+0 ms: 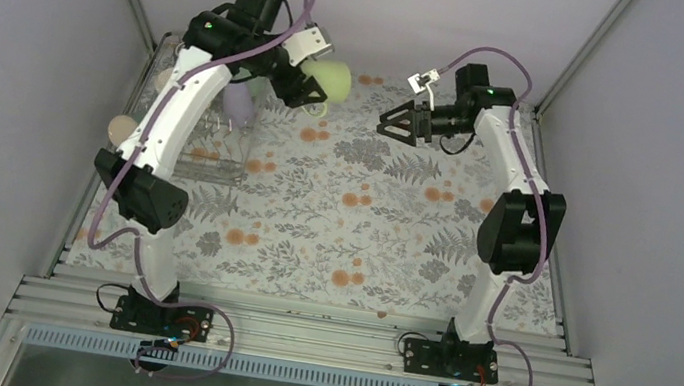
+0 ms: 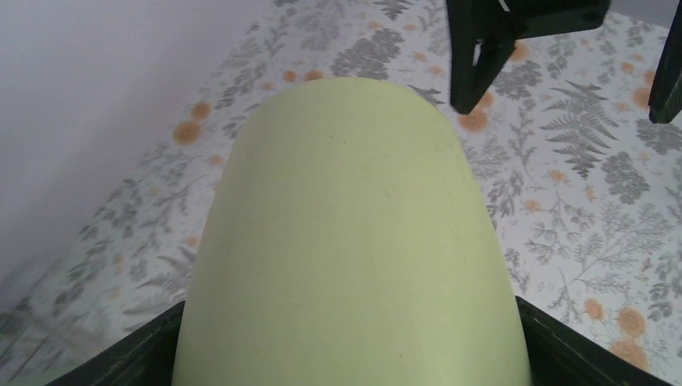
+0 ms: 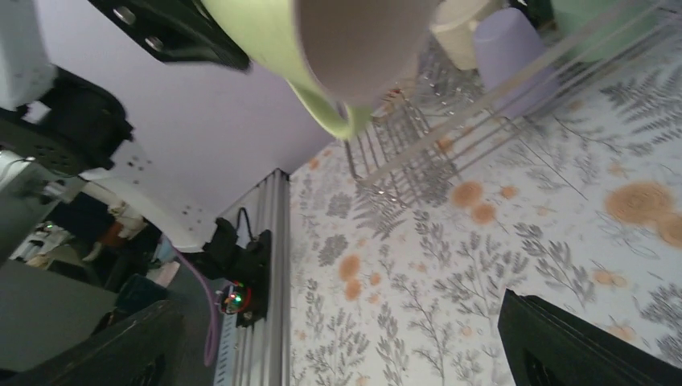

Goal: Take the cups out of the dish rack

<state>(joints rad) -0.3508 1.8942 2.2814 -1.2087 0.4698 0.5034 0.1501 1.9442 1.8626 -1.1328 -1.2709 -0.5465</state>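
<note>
Above the far left of the worktop (image 1: pixel 363 226), just beside the dish rack (image 1: pixel 211 160), I logged these items.

Item one: pale yellow-green cup (image 1: pixel 327 78). It hung clear of the cloth, lying on its side with its mouth towards the right arm. The wall was smooth, matte and unpatterned, tapering slightly to a rounded edge. From the right wrist camera I saw a duller, greyish inside and a small loop handle pointing down.

Item two: left gripper (image 1: pixel 310 88). Its black fingers (image 2: pixel 121 362) were pinching the cup from both sides.

Item three: right gripper (image 1: pixel 391 119). It was spread wide with nothing in it, aimed at the cup and a little apart from it.

Item four: the rack itself, a silver wire grid with low sides and thin upright prongs. It held a lilac tumbler (image 1: pixel 239 103) with a plain, rounded body. The right wrist camera also showed me a cream-yellow mug (image 3: pixel 458 36) and a mint-green tumbler (image 3: pixel 595 16) beside the lilac one.

Item five: the worktop cover, flat, printed with grey ferns and orange blooms.
</note>
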